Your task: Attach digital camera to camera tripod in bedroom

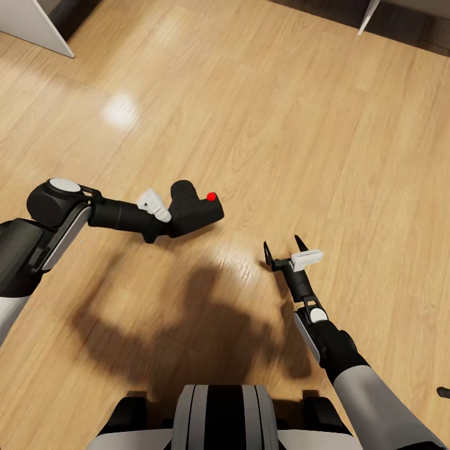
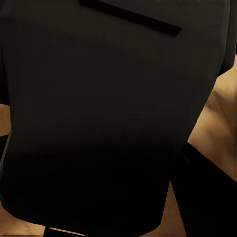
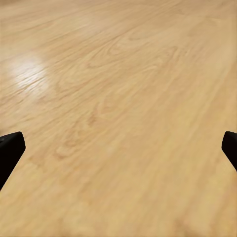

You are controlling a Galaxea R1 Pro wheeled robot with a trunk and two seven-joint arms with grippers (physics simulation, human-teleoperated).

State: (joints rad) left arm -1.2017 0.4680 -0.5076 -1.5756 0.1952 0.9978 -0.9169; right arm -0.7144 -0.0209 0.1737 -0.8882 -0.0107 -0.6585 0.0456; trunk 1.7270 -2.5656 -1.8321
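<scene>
Two arms are in my head view over the light wood plank floor (image 1: pixel 269 125) of the bedroom. My left gripper (image 1: pixel 178 219) is clenched on the small matte black digital camera (image 1: pixel 195 209), a chunky body with a stubby lens and a bright red round button (image 1: pixel 211 196) on top; the camera is carried clear of the floor, ahead of the robot and left of centre, lens end pointing away from me. My left wrist view is almost wholly dark with the camera's black body (image 2: pixel 108 123) pressed close to the lens, a slim raised bar near one edge and slivers of wood floor (image 2: pixel 219 118) beside it. My right gripper (image 1: pixel 284 245) hangs to the right of the camera and well apart from it, fingers spread wide with nothing between them; my right wrist view shows one black fingertip (image 3: pixel 10 153) at each side edge, with bare planks (image 3: pixel 123 108) and a pale glare patch beyond. Pale furniture corners (image 1: pixel 37 25) sit at the far edge of the floor. Shadow of the trunk and arms falls on the planks before the grey-and-black base (image 1: pixel 225 419).
</scene>
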